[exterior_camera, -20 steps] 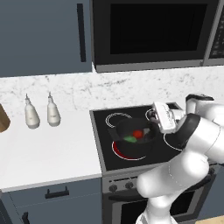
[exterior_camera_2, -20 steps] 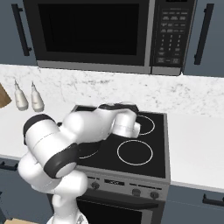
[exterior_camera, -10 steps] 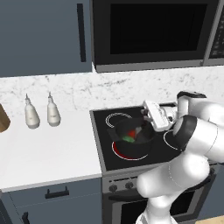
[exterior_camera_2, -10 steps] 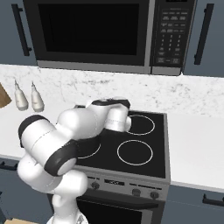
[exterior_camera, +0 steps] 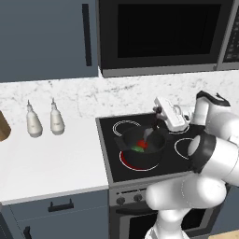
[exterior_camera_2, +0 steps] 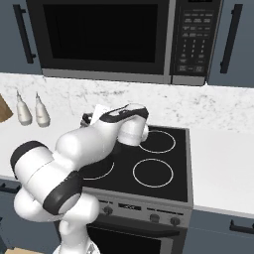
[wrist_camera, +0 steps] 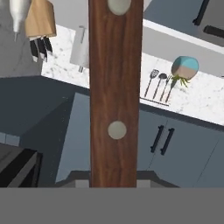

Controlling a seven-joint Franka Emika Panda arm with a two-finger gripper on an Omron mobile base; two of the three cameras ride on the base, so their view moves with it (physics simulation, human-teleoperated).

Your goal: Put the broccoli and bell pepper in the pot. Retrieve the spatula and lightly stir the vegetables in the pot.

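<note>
- Stirring looks to be the step in hand: I have the gripper (exterior_camera: 158,117) clenched on the spatula (exterior_camera: 150,131), which slants down from the hand so its grey blade dips into the pot (exterior_camera: 140,150).
- I judge that slant is what lets the blade reach past the rim while the hand stays above the pot.
- Broccoli (exterior_camera: 136,149) and bell pepper (exterior_camera: 144,144) lie touching inside the pot, which sits on the stove's (exterior_camera: 108,154) near left burner.
- My hand view shows the wooden handle (wrist_camera: 115,92) running straight up the middle; the fingertips themselves show at the bottom, on either side of it.
- From the right, my own arm (exterior_camera_2: 79,149) hides the pot and blade, so whether the blade touches the vegetables I cannot tell.
</note>
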